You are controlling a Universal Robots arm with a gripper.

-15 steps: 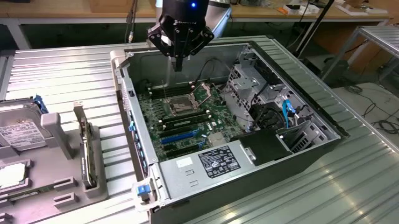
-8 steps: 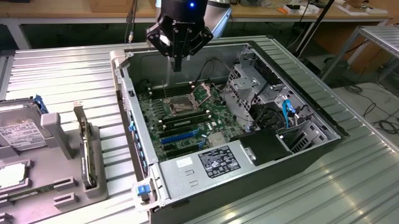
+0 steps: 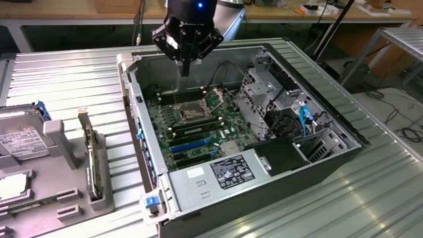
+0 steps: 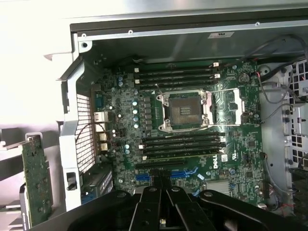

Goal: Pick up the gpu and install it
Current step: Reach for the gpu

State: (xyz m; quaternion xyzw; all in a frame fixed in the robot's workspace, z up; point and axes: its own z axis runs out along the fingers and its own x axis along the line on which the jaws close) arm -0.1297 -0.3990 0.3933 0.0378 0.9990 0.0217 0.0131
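Hovering over open computer case [image 3: 330,173], claw [image 3: 185,72] clenched on nothing, gpu [image 3: 94,163] upright in grey holder [image 3: 63,144] nearby

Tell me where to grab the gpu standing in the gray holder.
Probably its exposed top long edge, coming straight down from above and pinching the two flat faces: the gpu stands on edge in the holder, its lower edge seated.

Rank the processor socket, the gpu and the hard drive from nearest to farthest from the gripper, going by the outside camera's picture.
1. processor socket: inside the case, closest to the gripper.
2. gpu: upright in the grey holder, on the exterior view's left of the case.
3. hard drive: at the exterior view's far left edge.
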